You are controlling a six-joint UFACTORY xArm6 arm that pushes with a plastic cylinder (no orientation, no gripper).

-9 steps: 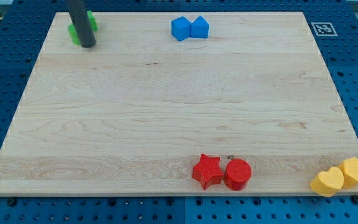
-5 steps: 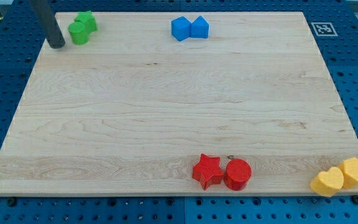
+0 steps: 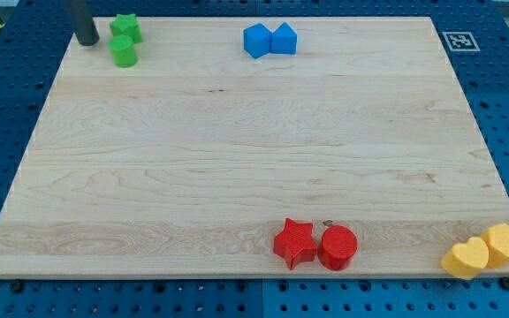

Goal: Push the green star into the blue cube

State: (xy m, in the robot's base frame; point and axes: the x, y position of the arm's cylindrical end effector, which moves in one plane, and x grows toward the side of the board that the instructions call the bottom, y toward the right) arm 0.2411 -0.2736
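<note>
Tip: my tip (image 3: 87,41), the lower end of the dark rod, stands at the top-left corner of the pale wooden table (image 3: 237,177), just to the view's left of the green blocks and apart from them.
Jaws: none on this rig; the rod grasps nothing and only pushes.
Green star: the green star-shaped block (image 3: 126,26) sits near the table's top edge, just to the view's right of my tip.
Green neighbour: a green rounded block (image 3: 124,51) lies touching or nearly touching the star, on the side toward the view's bottom.
Blue cube: the blue cube (image 3: 257,41) lies well to the view's right along the same top edge, with a second blue block (image 3: 284,39) against its right side.
Deciding relation: tip, star and cube stand roughly in one line, left to right, so I judge a rightward push should carry the star toward the cube.
Hazard: the green neighbour may be dragged along.
</note>
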